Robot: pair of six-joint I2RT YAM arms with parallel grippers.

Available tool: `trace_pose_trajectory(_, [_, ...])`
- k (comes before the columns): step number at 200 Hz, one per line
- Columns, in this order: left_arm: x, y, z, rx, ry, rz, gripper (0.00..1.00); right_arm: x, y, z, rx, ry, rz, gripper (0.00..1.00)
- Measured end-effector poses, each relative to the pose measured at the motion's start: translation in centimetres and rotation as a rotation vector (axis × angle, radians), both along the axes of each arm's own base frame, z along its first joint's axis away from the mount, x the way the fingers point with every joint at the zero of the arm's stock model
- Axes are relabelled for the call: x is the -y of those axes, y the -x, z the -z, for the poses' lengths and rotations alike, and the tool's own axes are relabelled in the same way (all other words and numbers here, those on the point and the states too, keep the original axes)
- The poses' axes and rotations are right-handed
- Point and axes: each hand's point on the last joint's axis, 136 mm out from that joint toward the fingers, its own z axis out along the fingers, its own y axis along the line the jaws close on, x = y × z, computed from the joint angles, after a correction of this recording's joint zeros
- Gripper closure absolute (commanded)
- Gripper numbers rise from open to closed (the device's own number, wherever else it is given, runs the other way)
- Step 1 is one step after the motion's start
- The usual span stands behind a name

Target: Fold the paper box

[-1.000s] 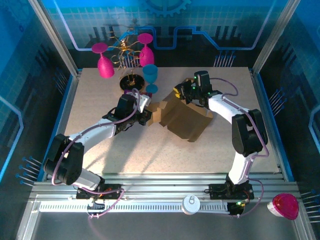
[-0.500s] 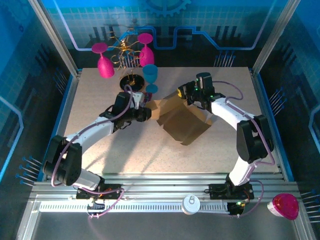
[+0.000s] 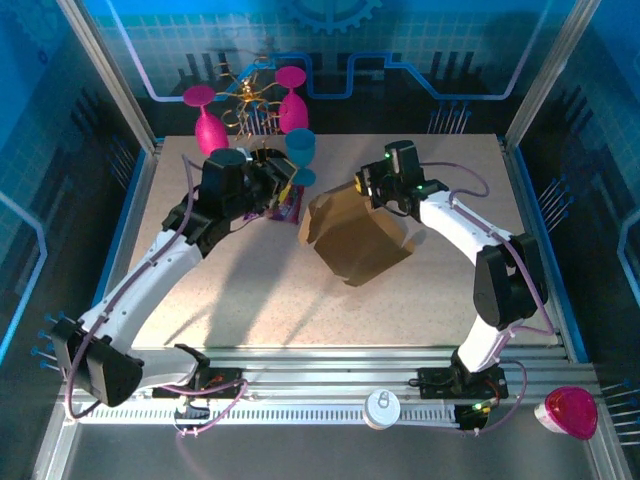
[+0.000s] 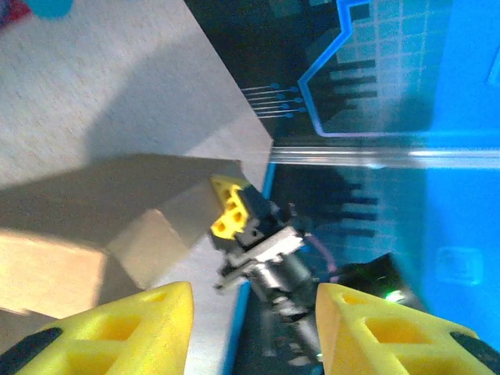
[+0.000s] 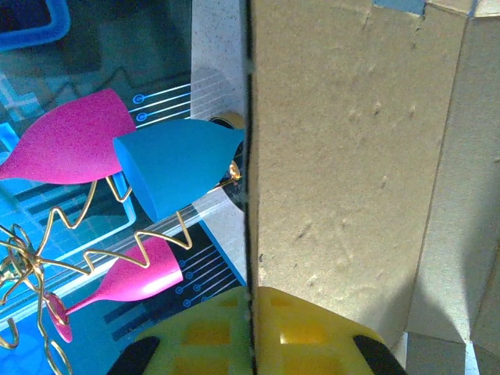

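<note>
The paper box (image 3: 352, 238), plain brown cardboard, lies partly folded at the table's middle, tilted on one corner. My right gripper (image 3: 370, 190) is shut on its upper right panel edge. In the right wrist view the yellow fingers (image 5: 312, 332) pinch the edge of the thin cardboard panel (image 5: 351, 156). My left gripper (image 3: 283, 186) hovers up and to the left of the box, apart from it and open. In the left wrist view its fingers (image 4: 117, 328) have nothing between them, and the box (image 4: 133, 219) lies beyond them with the right gripper's yellow tip behind it.
A small purple packet (image 3: 285, 208) lies under my left gripper. At the back stand a gold wire rack (image 3: 250, 100) with pink glasses (image 3: 208, 125) and a blue cup (image 3: 300, 150). The near half of the table (image 3: 300, 310) is bare. Frame posts line both sides.
My left gripper has let go of the box's left flap, opened, and risen back to the left. The box has settled slightly left and lower. The right gripper keeps its hold.
</note>
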Motion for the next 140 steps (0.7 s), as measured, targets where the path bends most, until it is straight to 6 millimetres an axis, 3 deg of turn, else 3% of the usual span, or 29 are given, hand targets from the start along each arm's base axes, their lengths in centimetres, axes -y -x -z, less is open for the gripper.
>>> trace_pose_trajectory(19, [2.0, -0.9, -0.3, -0.096, 0.067, -0.004, 0.57, -0.4, 0.1, -0.3, -0.001, 0.005, 0.009, 1.0])
trace_pose_trajectory(48, [4.5, -2.4, 1.6, -0.249, 0.098, -0.013, 0.59, -0.5, 0.4, -0.3, -0.018, 0.022, 0.023, 1.0])
trace_pose_trajectory(74, [4.8, -2.6, 3.6, -0.342, 0.064, -0.032, 0.59, -0.1, 0.5, 0.1, -0.038, 0.04, 0.044, 1.0])
trace_pose_trajectory(140, [4.4, -1.9, 4.6, -0.409, 0.024, -0.043, 0.59, 0.3, 0.9, -0.3, -0.051, 0.057, 0.057, 1.0])
